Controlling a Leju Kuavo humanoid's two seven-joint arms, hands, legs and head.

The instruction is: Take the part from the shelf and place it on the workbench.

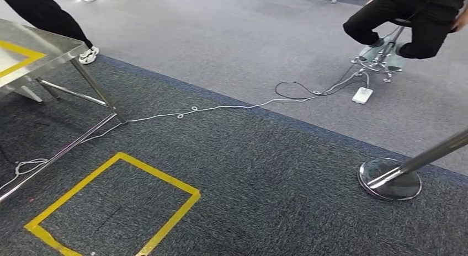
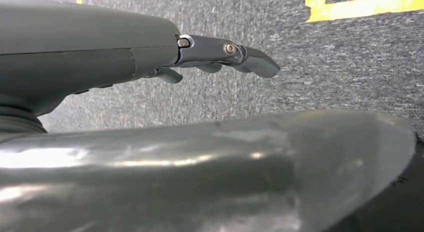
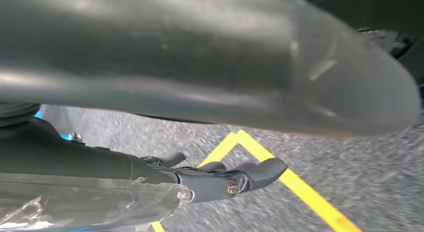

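Bright, even indoor light in the head view, which is sharp. Glare glints on the chrome stanchion base (image 1: 389, 179) and steel bench (image 1: 33, 52). Both wrist views are dimmer, close grey parts blurred and streaked with highlights.

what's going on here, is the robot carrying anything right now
The robot looks down at dark carpet with a yellow tape square. The corner of a metal workbench is at its left. The left hand hangs over the floor, fingers out straight, holding nothing. The right hand hangs beside something clear and plastic-looking; whether it grips it is unclear. A seated person and a white cable lie ahead.
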